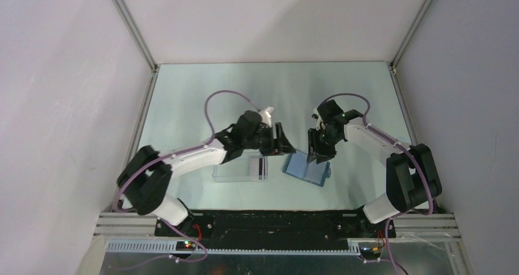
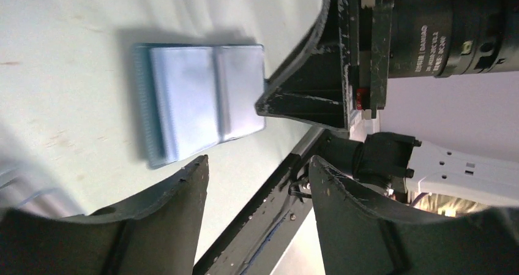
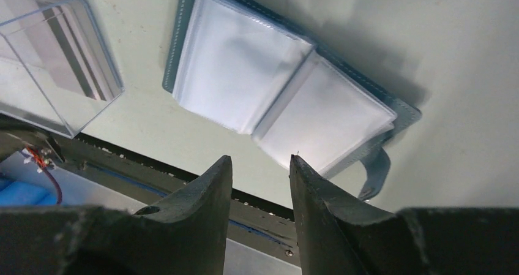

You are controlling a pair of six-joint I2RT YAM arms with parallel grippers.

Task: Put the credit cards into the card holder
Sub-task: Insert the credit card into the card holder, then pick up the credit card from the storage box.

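The clear box (image 1: 235,171) sits just beside the left gripper's (image 2: 258,165) spread, empty fingers and holds the credit cards (image 1: 262,168); their number is unclear. The card holder (image 3: 281,97) lies open and flat just ahead of the right gripper's (image 3: 260,165) parted, empty fingers. Its long axis slants across them, with the clasp tab (image 3: 374,171) to their right.

We can read only one marking. It is white lettering printed sideways on the black cylindrical motor housing (image 2: 428,39) of the right arm, seen from the left wrist camera, and it says "DAMIAO". A smaller line of characters runs beside it, too fine for us to make out.
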